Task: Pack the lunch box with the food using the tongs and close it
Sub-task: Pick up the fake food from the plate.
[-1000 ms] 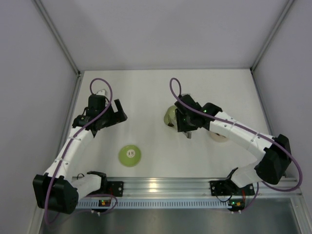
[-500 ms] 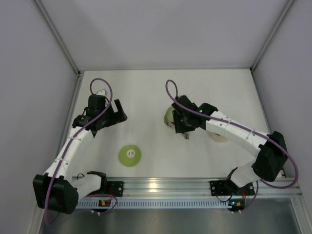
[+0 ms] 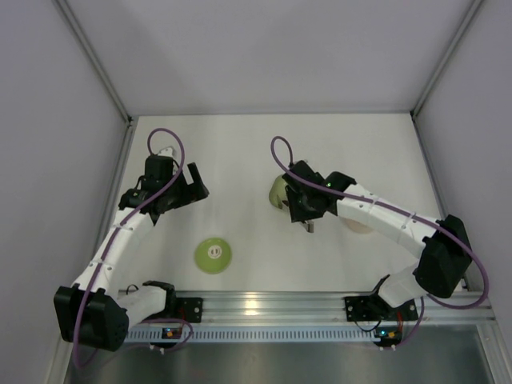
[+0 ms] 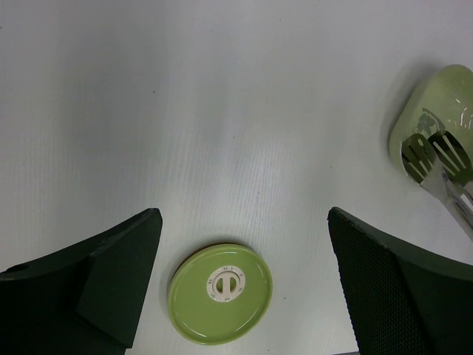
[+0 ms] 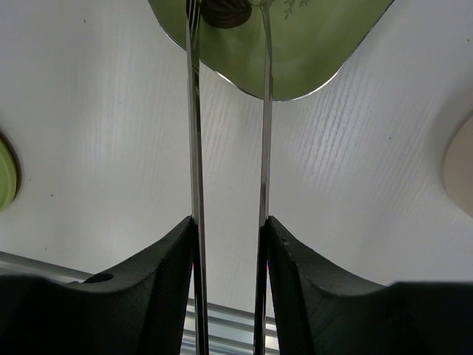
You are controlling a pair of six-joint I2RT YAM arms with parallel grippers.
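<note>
The tongs (image 5: 194,148) run up the middle of the right wrist view, their two slim silver arms apart and nearly parallel. The right gripper (image 5: 229,222) is clenched on them, one black finger (image 5: 148,296) pressing each arm from outside. The tips reach over the dish (image 5: 310,44), a light-green rounded square at the top of that frame. A dark brown chunk (image 5: 225,10) lies in the dish between the tips. Whether it is pinched cannot be told, since the frame edge cuts it off.

The lunch box (image 3: 360,227) sits right of centre in the top view, just beside the dish and largely covered by the right forearm. Only a pale sliver of it shows. The lid (image 3: 213,256) lies flat at lower centre-left on the table (image 3: 240,144), well apart from the box, green face and white centre mark upward.

The left gripper (image 3: 198,182) hangs at centre-left with its jaws fully released and holds nothing. The lid appears low between its fingers in the left wrist view.

Compared with one second earlier, the right arm has folded inward. Its elbow sits slightly higher and further left, the loop of its purple cable (image 3: 274,152) has shifted left, and the forearm hides more of the lunch box. The left arm, lid and dish are unchanged.
</note>
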